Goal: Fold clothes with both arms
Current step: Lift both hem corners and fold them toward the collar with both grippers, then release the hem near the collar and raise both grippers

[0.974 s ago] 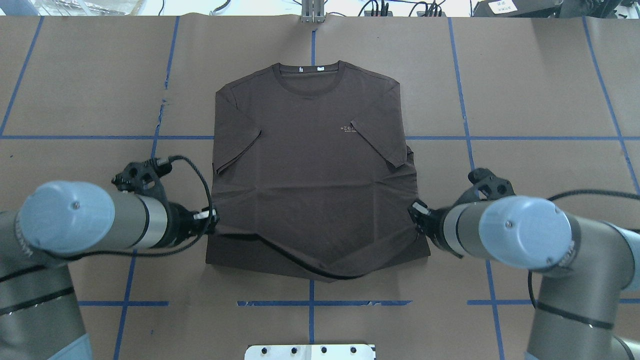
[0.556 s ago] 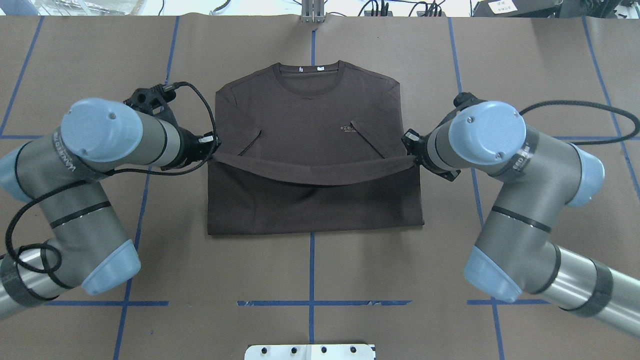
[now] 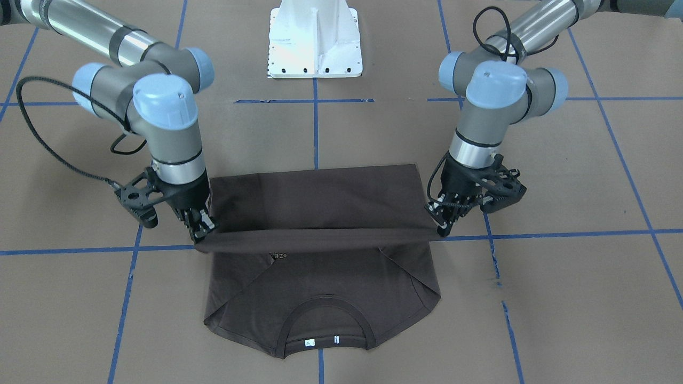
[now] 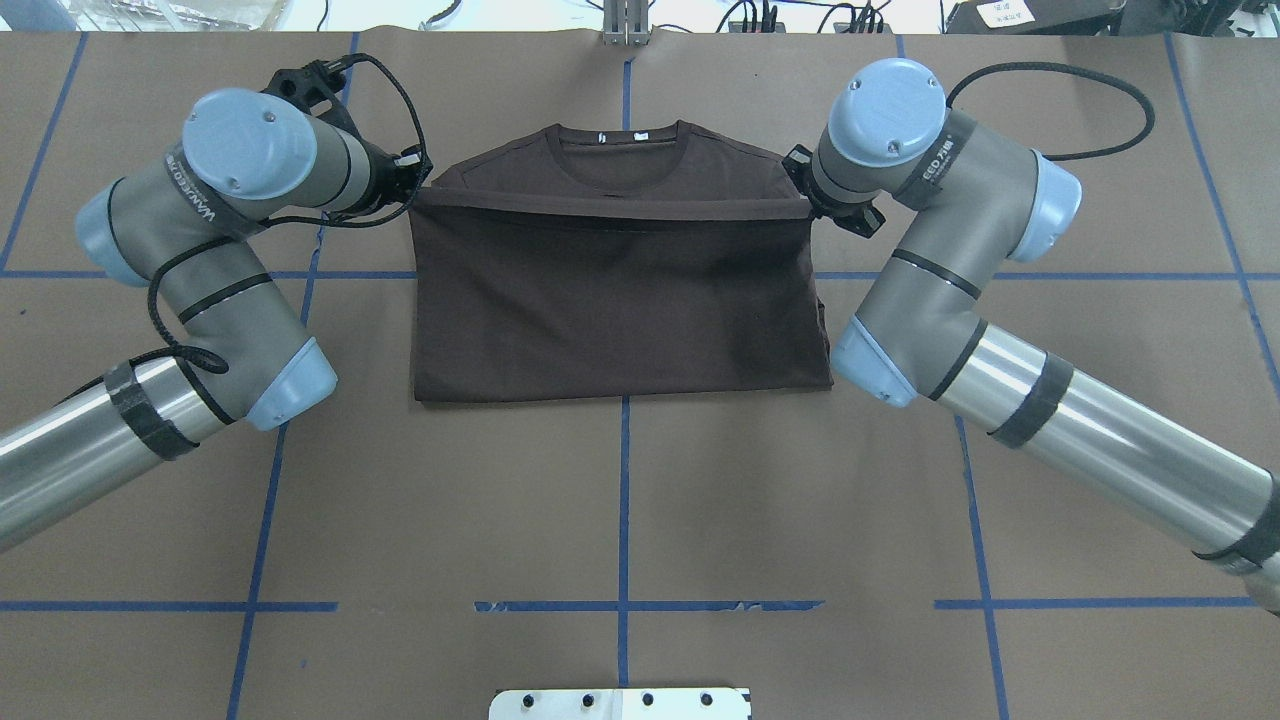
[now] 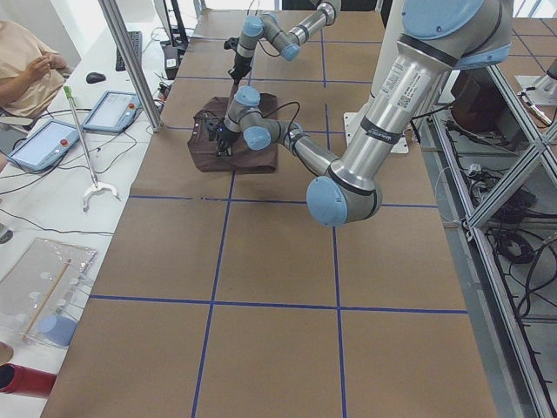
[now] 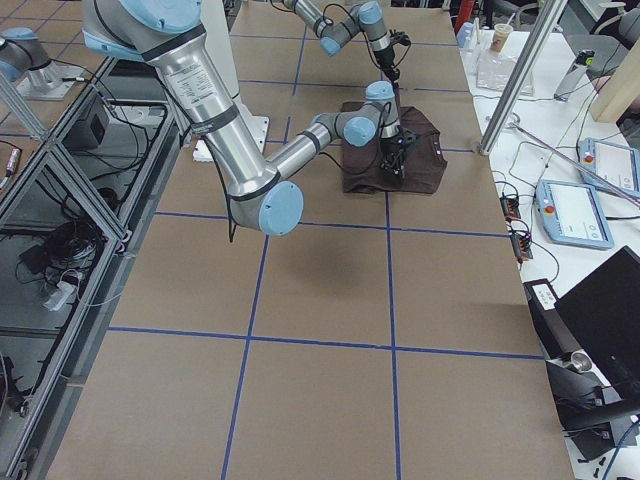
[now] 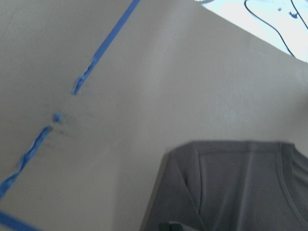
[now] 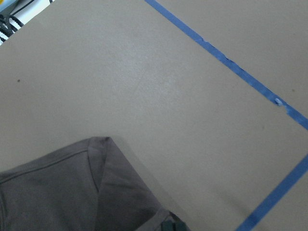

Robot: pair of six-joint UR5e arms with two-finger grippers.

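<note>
The dark brown T-shirt lies on the brown table, its collar at the far side. Its lower half is folded up over its chest. My left gripper is shut on the hem's left corner, and my right gripper is shut on the hem's right corner. The hem hangs stretched between them just above the shoulders. In the front-facing view the left gripper and the right gripper hold the hem taut over the shirt. The wrist views show the shirt's shoulders.
The white pedestal base stands at the robot's side of the table. Blue tape lines cross the brown paper. A metal post sits at the far edge. Tablets are on a side table.
Both grippers have carried the hem from the near side forward over the shirt, up to the shoulders. The folded layer now covers the chest lettering in the overhead view.
</note>
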